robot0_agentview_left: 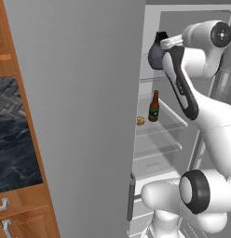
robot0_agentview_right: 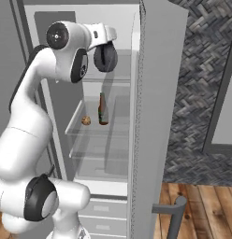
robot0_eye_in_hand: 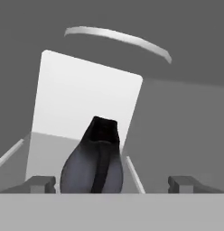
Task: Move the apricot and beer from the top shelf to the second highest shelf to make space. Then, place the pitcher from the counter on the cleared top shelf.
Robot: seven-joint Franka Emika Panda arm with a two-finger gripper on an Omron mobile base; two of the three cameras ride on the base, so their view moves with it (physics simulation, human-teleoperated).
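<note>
While the fridge door [robot0_agentview_left: 80, 116] stands open, the white arm reaches high into the fridge. The pitcher [robot0_agentview_left: 156, 56] is up on the top shelf [robot0_agentview_left: 150, 79], right by the end of the arm. From the right base view the pitcher [robot0_agentview_right: 105, 57] looks dark and round, and the end of the arm is just above it.

From the hand view, the pitcher [robot0_eye_in_hand: 93, 162] sits between the two finger tips. The gripper [robot0_eye_in_hand: 111, 184] is spread wide, with one finger tip [robot0_eye_in_hand: 39, 182] far off to one side and the other one far off to the other side. They are not touching the glass. Behind the pitcher is a bright white panel [robot0_eye_in_hand: 86, 103] at the back of the fridge.

One shelf down, the beer [robot0_agentview_left: 154, 107] stands upright on the second highest shelf [robot0_agentview_left: 175, 116]. The apricot [robot0_agentview_left: 140, 121] lies just beside it, nearer the front edge. They show again from the right, the beer [robot0_agentview_right: 103, 109] and the apricot [robot0_agentview_right: 85, 120] side by side but apart.

More glass shelves sit lower down, and white drawers [robot0_agentview_right: 101, 210] sit at the bottom. The counter [robot0_agentview_left: 15, 153] is off to the left, past the open door. A grey handle [robot0_agentview_right: 169, 207] sticks out near the wooden floor [robot0_agentview_right: 197, 210]. The big door hides much of the fridge in the left base view.
</note>
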